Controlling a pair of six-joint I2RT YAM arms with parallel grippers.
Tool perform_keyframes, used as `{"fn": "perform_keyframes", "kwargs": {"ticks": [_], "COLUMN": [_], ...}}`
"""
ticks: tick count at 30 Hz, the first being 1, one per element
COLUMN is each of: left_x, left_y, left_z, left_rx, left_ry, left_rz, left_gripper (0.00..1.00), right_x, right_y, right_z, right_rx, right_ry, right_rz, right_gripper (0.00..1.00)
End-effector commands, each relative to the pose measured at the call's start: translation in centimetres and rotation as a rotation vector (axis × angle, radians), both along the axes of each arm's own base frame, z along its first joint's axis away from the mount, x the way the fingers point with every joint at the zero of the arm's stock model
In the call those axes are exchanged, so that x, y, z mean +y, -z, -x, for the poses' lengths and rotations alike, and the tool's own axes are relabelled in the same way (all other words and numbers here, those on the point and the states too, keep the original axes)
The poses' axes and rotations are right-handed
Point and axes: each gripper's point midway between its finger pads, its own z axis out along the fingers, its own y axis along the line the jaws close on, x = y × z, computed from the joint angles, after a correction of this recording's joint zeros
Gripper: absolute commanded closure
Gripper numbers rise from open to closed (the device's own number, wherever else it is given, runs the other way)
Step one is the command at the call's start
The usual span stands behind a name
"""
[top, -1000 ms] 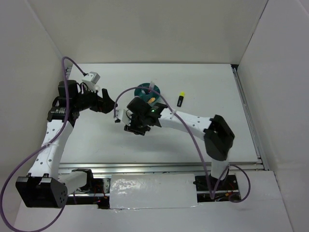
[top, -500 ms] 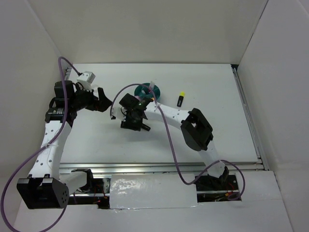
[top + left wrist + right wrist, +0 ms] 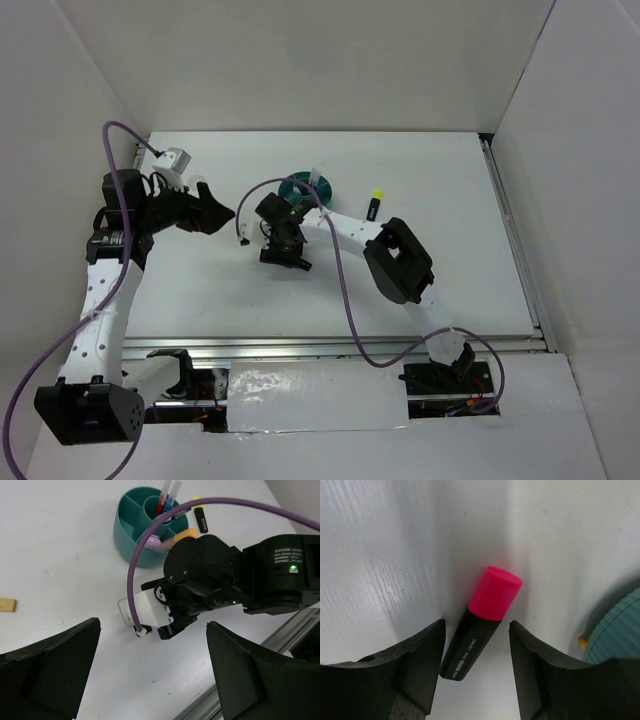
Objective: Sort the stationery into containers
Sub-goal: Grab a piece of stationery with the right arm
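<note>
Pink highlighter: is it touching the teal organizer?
Apart. The right wrist view shows a strip of white table between the highlighter and the organizer.

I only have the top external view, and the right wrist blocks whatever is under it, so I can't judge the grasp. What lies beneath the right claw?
Observer: A pink-capped highlighter lies flat on the table, straddled by the open right claw, not yet gripped.
Operator: Any loose stationery I am missing?
Observer: A tan eraser lies at the left edge of the left wrist view.
Operator: What is in the teal organizer on the arm's side?
Observer: A lilac stick and an orange stick, in outer compartments.
</note>
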Motion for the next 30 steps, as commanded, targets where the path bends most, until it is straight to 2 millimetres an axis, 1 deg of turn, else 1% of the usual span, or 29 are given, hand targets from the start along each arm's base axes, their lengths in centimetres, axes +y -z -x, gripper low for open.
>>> {"fn": "perform_keyframes", "kwargs": {"ticks": [1,3,7,9,13,14,15,18,19,20,21,22,23,24,25,27,28,29,30], "left_x": [-0.2,0.0,0.6,1.1,1.6,1.7,1.8,1.8,1.8,1.9,1.8,1.9,1.9,1.9,1.9,1.9,2.0,2.2,2.4], "left_y": [-5.2,-5.7,-5.4,-5.4,-5.1,-5.1,-5.0,-4.9,-4.9,-4.8,-4.9,-4.9,-4.9,-4.9,-4.9,-4.9,-4.9,-4.8,-5.0], "left_z": [0.8,0.7,0.6,0.5,0.3,0.4,0.3,0.4,0.4,0.4,0.4,0.4,0.4,0.4,0.4,0.6,0.7,0.7,0.6], "left_rx": [-0.133,-0.134,-0.090,-0.081,-0.073,-0.072,-0.069,-0.066,-0.068,-0.065,-0.065,-0.067,-0.065,-0.064,-0.064,-0.068,-0.077,-0.085,-0.099], "left_ry": [0.014,0.005,0.001,-0.010,-0.014,-0.011,-0.012,-0.012,-0.010,-0.013,-0.011,-0.012,-0.014,-0.013,-0.012,-0.011,-0.011,-0.023,-0.031], "left_rz": [0.076,0.090,0.117,0.129,0.137,0.140,0.138,0.139,0.139,0.140,0.141,0.141,0.142,0.140,0.140,0.129,0.121,0.110,0.106], "left_gripper": [0.01,0.01,0.01,0.01,0.01,0.01,0.01,0.01,0.01,0.01,0.01,0.01,0.01,0.01,0.01,0.01,0.01,0.01,0.01], "right_x": [2.2,2.3,2.3,2.5,2.4,2.5,2.1,2.1,1.8,1.8,1.5,1.4,1.4,1.6,1.7,2.5,2.8,3.7,4.2], "right_y": [-0.9,-0.4,0.4,0.4,0.7,0.7,0.7,0.7,0.7,0.9,1.2,1.2,1.4,1.2,1.2,-0.3,-1.1,-3.4,-4.8], "right_z": [-0.3,-0.2,0.6,1.2,2.5,2.9,3.4,4.8,5.5,6.3,7.2,7.5,8.0,8.6,8.7,8.5,8.3,7.6,7.4], "right_rx": [-0.013,0.015,0.081,0.117,0.194,0.207,0.219,0.222,0.223,0.214,0.215,0.207,0.198,0.182,0.176,0.145,0.137,0.098,0.090], "right_ry": [-0.053,-0.060,-0.093,-0.114,-0.135,-0.144,-0.150,-0.178,-0.192,-0.213,-0.232,-0.240,-0.262,-0.280,-0.283,-0.278,-0.257,-0.242,-0.227], "right_rz": [-0.055,-0.049,-0.029,-0.036,-0.025,-0.027,-0.018,-0.001,0.012,0.036,0.058,0.069,0.085,0.091,0.089,0.047,0.025,-0.039,-0.088], "right_gripper": [0.40,0.42,0.48,0.51,0.65,0.71,0.73,0.73,0.70,0.66,0.64,0.64,0.68,0.75,0.89,0.99,1.00,1.00,1.00]}}
